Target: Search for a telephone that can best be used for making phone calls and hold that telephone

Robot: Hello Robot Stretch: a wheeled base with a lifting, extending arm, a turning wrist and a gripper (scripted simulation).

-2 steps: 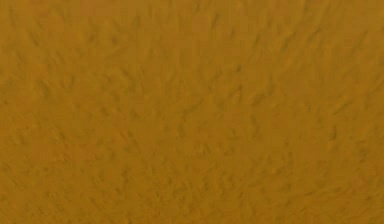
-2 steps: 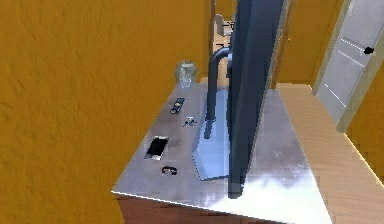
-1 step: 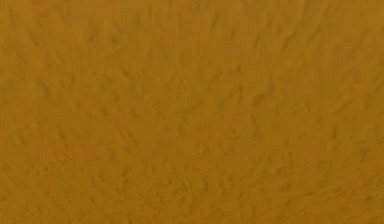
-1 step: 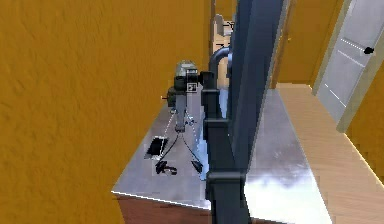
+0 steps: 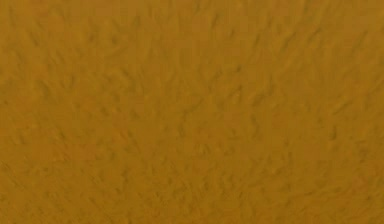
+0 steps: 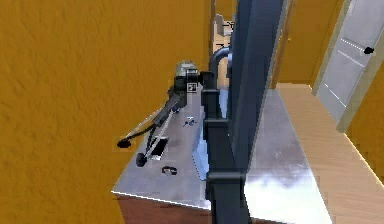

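**Clerk:** What is recorded in the forward view?

**Inspector:** An ochre wall (image 5: pixel 190 110) is seen close ahead.

**Clerk:** And the arm side view?

**Inspector:** The gripper (image 6: pixel 130 138) is seen against a grey surface (image 6: pixel 285 170); a dark oblong thing (image 6: pixel 154 150), possibly the telephone, lies on that surface near the fingers. Whether anything is held cannot be told; a white door (image 6: pixel 345 60) is noted at the right.

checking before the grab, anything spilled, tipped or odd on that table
Nothing stands out. A dark flat thing lies flat on the grey tabletop, well inside its edge, and nothing looks spilled, tipped or broken.
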